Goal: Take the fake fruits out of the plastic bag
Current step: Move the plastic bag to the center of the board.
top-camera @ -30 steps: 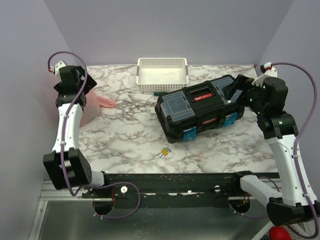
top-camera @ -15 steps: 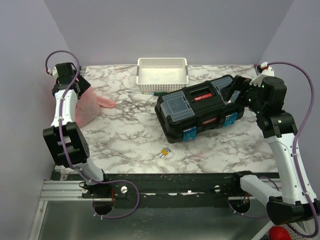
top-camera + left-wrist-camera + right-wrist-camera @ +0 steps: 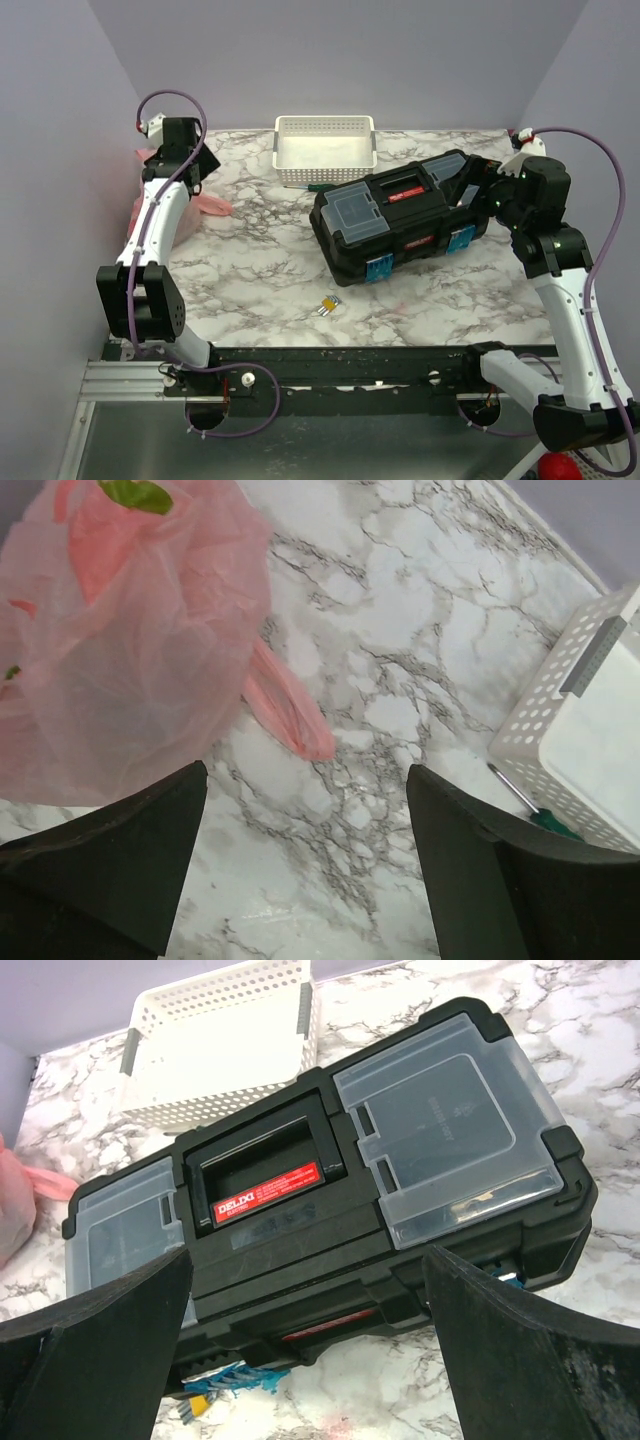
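1. bag: pink, thin, crumpled. it lay at the left edge of the table, near the far left corner. from above, most of it was hidden behind the left arm. the wrist view cut it off at top and left. a twisted pink tail ran from it over the marble toward the middle.
2. fruits: none could be made out. a green patch showed at the bag's top; whether fruit or print could not be told. the cloudy film also showed a reddish shape under it and a small green spot at the left.
3. left gripper: jaws spread wide, nothing between them. it hung over bare marble just beside the bag, apart from it.
4. right gripper: jaws at full spread, empty. it was held by the right end of the toolbox, apart from it so far as could be seen.
5. toolbox: black, red label under the handle, clear lidded compartments either side. it lay slantwise, right of the middle. compartment contents were unreadable.
6. basket: white, perforated, at the middle of the far edge. both wrist views cut it off.
7. screwdriver: green handle, thin shaft, between basket and toolbox. the wrist view cut off part of the handle.
8. clip: small, yellow, near the middle of the near edge. it was too small for detail.
9. red round thing: off the table, below the near right corner. it was cut off by the frame and could not be identified.
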Controlling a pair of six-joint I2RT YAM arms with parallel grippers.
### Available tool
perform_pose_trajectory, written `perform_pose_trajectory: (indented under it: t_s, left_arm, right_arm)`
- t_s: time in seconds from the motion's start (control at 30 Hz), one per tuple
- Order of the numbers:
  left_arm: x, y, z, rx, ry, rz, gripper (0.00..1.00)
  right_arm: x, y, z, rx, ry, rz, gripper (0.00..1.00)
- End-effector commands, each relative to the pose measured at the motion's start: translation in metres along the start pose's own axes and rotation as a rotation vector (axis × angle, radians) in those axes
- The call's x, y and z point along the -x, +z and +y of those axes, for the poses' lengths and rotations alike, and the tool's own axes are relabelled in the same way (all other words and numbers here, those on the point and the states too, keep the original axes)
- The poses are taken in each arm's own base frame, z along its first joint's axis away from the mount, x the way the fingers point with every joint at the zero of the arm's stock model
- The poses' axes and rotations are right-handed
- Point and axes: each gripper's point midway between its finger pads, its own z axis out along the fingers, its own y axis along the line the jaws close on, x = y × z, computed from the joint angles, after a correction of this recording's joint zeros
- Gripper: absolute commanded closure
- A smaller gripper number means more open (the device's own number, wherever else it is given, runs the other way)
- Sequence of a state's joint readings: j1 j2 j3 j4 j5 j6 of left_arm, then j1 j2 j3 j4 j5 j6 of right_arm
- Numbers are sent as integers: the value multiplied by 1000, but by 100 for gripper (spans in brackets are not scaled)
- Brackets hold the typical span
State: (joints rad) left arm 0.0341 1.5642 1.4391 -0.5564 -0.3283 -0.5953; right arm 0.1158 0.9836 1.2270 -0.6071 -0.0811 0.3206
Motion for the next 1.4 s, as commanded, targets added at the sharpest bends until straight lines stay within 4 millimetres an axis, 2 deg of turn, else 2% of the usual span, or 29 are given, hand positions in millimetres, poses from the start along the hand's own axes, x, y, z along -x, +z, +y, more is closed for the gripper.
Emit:
perform_pose_trajectory:
  t_s: [0.0,0.07,0.13,0.27,0.37,0.5,0.57,0.67,0.77,0.93,1.0,1.17,1.37]
  left_arm:
    - [-38,10,-20,-1,-193,168,20]
    - [-55,18,-30,-13,-258,247,20]
    - [-72,24,-32,26,-334,321,19]
    - [-91,38,-37,44,-421,375,19]
    - [-101,51,-28,109,-470,376,19]
    - [-104,73,-14,187,-495,326,21]
    - [-114,82,-11,203,-527,350,22]
    - [-127,96,-12,190,-560,412,33]
    - [-127,105,-12,182,-544,406,48]
    - [-125,109,-7,209,-523,401,48]
    - [-128,111,-6,220,-522,423,55]
    - [-129,114,-8,212,-532,435,58]
    - [-130,118,-9,196,-534,438,67]
  right_arm:
    - [1,-3,-2,-5,-5,-16,0]
    - [0,-2,-1,0,0,-12,0]
    - [-1,-1,-2,-4,1,-8,0]
    - [3,-9,-4,-22,-7,-24,0]
    - [0,-9,-9,-42,-10,-23,0]
    - [-2,-8,-11,-46,-14,-23,0]
    - [-3,-6,-10,-45,-18,-9,0]
    - [-3,-6,-10,-49,-19,2,0]
    - [-2,-7,-10,-46,-14,-6,0]
    - [-2,-9,-8,-38,-4,-12,0]
    - [0,-9,-8,-38,-5,-12,0]
    - [3,-11,-6,-35,-1,-19,0]
    - [6,-14,-4,-32,9,-29,0]
